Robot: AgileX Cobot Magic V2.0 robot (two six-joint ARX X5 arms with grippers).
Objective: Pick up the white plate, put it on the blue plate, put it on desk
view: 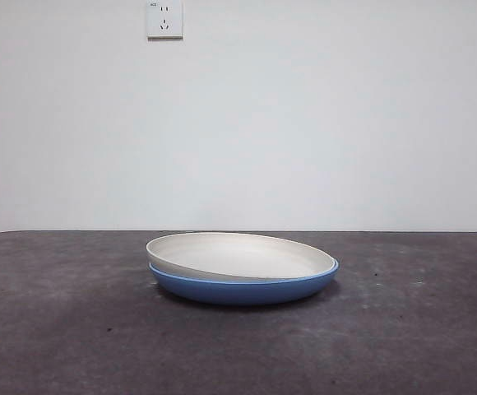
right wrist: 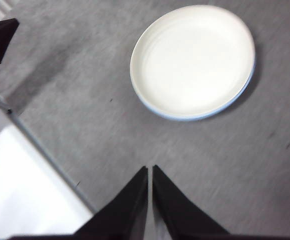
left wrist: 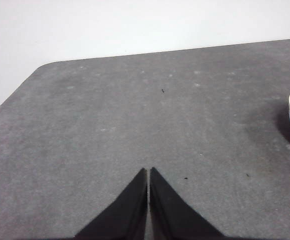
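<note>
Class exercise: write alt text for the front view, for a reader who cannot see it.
A round, matte cream plate sits slightly tilted inside a glossy blue plate of about the same size, stacked on a dark grey, mottled desk. Behind is a plain white wall with a white socket near the top. No robot arm shows.

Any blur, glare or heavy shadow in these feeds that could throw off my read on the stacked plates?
Front view: sharp, even light, soft shadow under the blue plate. Right wrist view: motion-smeared, the white plate nearly washed out, the blue rim only a thin edge. Left wrist view: clear, plates cut off at the frame edge, dark shadow on the desk beside them.
</note>
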